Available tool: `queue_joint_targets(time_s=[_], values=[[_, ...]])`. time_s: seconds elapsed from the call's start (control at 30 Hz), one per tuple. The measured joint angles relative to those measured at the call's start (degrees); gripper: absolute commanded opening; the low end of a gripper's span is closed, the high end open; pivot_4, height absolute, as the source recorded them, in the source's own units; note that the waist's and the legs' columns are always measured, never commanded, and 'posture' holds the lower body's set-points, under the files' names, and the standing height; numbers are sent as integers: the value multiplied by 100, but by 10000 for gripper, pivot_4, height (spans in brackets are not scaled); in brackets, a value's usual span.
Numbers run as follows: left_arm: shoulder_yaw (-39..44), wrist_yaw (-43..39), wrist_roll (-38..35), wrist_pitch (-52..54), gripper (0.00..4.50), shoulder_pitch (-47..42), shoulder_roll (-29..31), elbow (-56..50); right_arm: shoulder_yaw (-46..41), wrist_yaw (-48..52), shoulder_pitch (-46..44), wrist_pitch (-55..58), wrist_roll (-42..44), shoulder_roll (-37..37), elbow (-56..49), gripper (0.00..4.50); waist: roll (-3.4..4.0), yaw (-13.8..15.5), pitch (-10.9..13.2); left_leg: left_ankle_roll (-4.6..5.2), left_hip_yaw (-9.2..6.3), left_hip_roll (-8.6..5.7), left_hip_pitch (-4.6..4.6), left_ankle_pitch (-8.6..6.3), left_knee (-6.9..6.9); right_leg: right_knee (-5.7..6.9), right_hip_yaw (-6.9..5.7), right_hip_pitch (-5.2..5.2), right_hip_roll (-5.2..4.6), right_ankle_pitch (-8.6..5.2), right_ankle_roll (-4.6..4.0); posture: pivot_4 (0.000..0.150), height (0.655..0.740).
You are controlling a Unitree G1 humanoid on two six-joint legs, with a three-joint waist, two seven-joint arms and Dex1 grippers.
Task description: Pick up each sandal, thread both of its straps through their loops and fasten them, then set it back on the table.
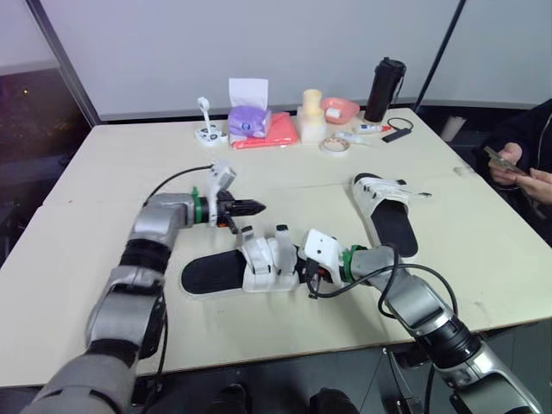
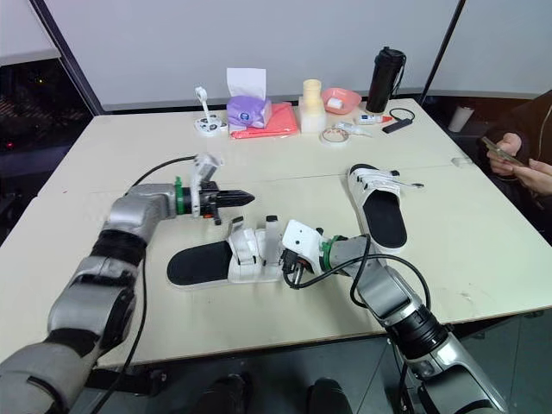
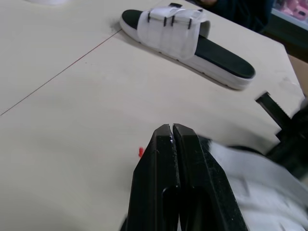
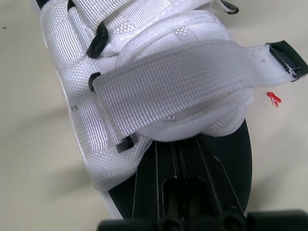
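Near sandal [image 1: 241, 266] lies flat on the table [image 1: 112, 172] close to the front edge, black footbed up, white upper in the middle. Its 2 strap ends [image 1: 247, 235] stand up loose, not pressed down. In the R wrist view 1 strap [image 4: 183, 77] runs across the upper to a black tip.

R gripper [image 1: 304, 272] is at that sandal's R end, nose pushed in under the white upper. It is closed.

L gripper [image 1: 252, 207] is just behind the near sandal, pointing to the robot's R, not touching it. Both fingers [image 3: 159, 159] are pressed together, holding nothing.

2nd sandal [image 1: 385, 211] lies further back on the R, well apart from both grippers, strap ends sticking out loose past the upper's R side.

Far edge: purple tissue pack [image 1: 248, 121], black bottle [image 1: 385, 89], tape roll [image 1: 335, 145]. At the R edge a person's hands [image 1: 522, 172] hold a phone.
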Motion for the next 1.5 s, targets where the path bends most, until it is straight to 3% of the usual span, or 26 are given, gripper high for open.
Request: queue_joint_targets(time_s=[0.13, 0.17, 0.27, 0.47, 0.83, 1.3, 1.5], values=[[28, -292, -142, -34, 312, 1195, 651, -1199, -37, -23, 47, 2, -2, -7, -21, 0, 1, 19, 1, -2, -1, 4, 1, -1, -1, -1, 2, -1, 0, 2, -7, 1500, 7400], [37, -325, -186, -11, 2649, 1430, 765, -1434, -51, -24, 59, 2, -3, -17, -21, 0, 1, 31, 0, -2, -1, 7, 1, -1, 0, -2, 2, 0, 0, 2, -9, 1500, 7400], [185, -280, -509, 424, 13398, 1867, 917, -2035, -61, -25, 63, 2, -37, -30, -16, 0, 0, 56, 0, -4, -10, 12, 1, -2, 4, -6, 0, -3, -1, -8, -31, 1500, 7400], [562, 240, -1347, 1756, 44731, 1950, 912, -2758, -44, -2, 49, -1, -45, -1, -17, 0, 2, 37, -2, -2, -14, 10, 1, -2, -1, -6, 1, -1, -2, 1, -13, 1500, 7400], [1103, 1289, -2638, 4154, 44731, 2412, 633, -2870, -87, -53, 408, 105, -318, -572, -844, 0, 2, 179, 3, -3, -10, -5, -6, -6, 1, -12, -3, -8, -13, -2, -6, 1500, 7400], [1137, 1896, -2929, 4316, 44731, 1828, -274, -2090, -821, 757, 703, 709, -352, -2547, -2382, 0, 11, 195, 39, -3, 2, -10, -24, -6, 11, -16, -3, -10, -18, -2, -4, 1500, 7400], [1111, 1943, -2917, 4292, 44731, 1380, -682, -1377, -1127, 1051, 809, 693, -122, -2828, -2702, 0, 9, 226, 40, -3, 1, -12, -25, -6, 24, -17, -4, -3, -19, -2, -5, 1500, 7400]])
